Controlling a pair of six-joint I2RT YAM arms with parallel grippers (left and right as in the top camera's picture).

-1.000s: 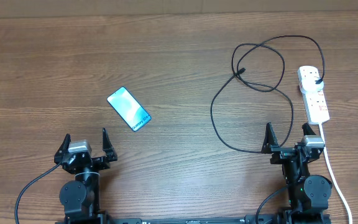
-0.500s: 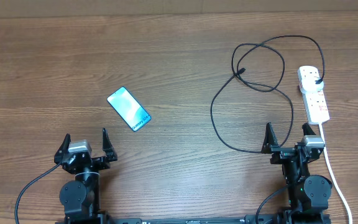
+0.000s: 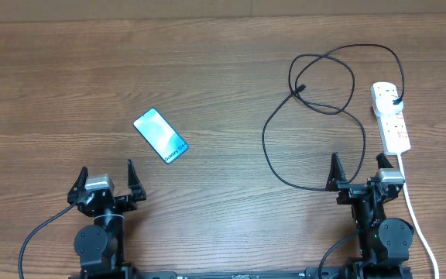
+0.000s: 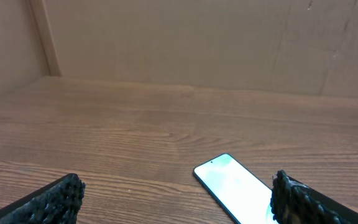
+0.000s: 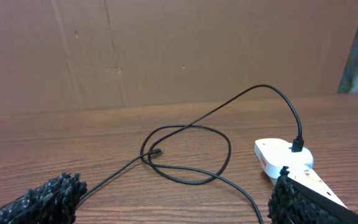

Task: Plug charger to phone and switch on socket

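Note:
The phone lies flat on the wooden table, left of centre, its cyan screen lit; it also shows in the left wrist view. The black charger cable lies in loops at the right, its connector tip loose on the table and its plug seated in the white socket strip. The right wrist view shows the cable, the tip and the strip. My left gripper is open and empty, near the front edge. My right gripper is open and empty, just in front of the cable loop.
The strip's thick white cord runs toward the front right, past my right arm. A brown board wall stands along the far side of the table.

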